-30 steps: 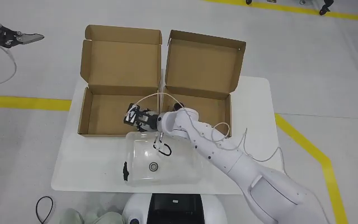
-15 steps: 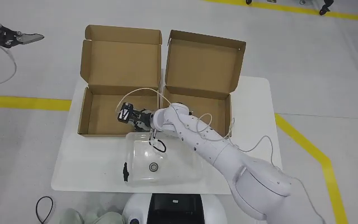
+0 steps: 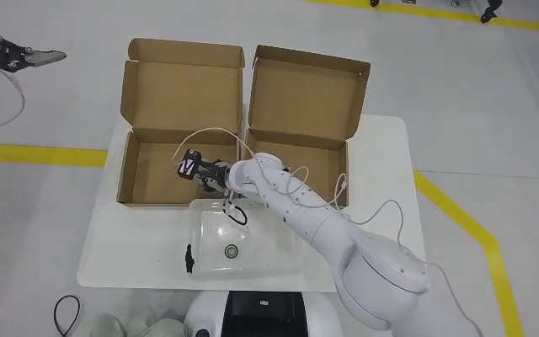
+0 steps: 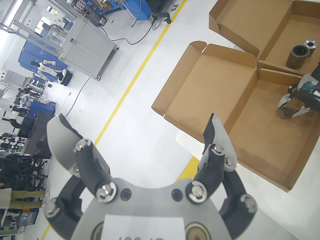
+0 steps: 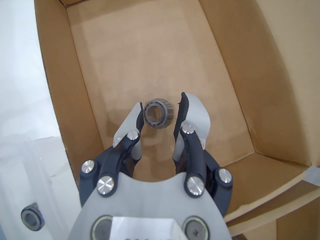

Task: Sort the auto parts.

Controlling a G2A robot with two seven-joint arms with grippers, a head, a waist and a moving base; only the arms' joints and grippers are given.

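Plainly, the right wrist view tells the most. The right pincer [image 5: 162, 101] hangs above the left box [image 5: 140, 46], jaws roughly a third open, wider than the bearing [image 5: 158, 114] between them. One pad [image 5: 140, 119] touches the bearing's rim and the other stands just clear of it. Whether the bearing rests on the box floor cannot be told from this view. At the same view's corner a second bearing [image 5: 32, 216] lies in the clear tray [image 5: 30, 156].

From farther off, the left wrist view shows the bearing well above the box floor between those fingertips. It also adds a dark sleeve [image 4: 297, 56] and a silver piece [image 4: 310, 43] just beside each other in the right box [image 4: 303, 29], where from above the arm lies across that box.

A white sticker [image 5: 143, 228] sits on each wrist plate, cut by the edge, its print unreadable.

The left pincer [image 4: 137, 126] is spread wide, holding nothing, off the table [image 3: 379, 168] near a yellow line [image 4: 130, 86].
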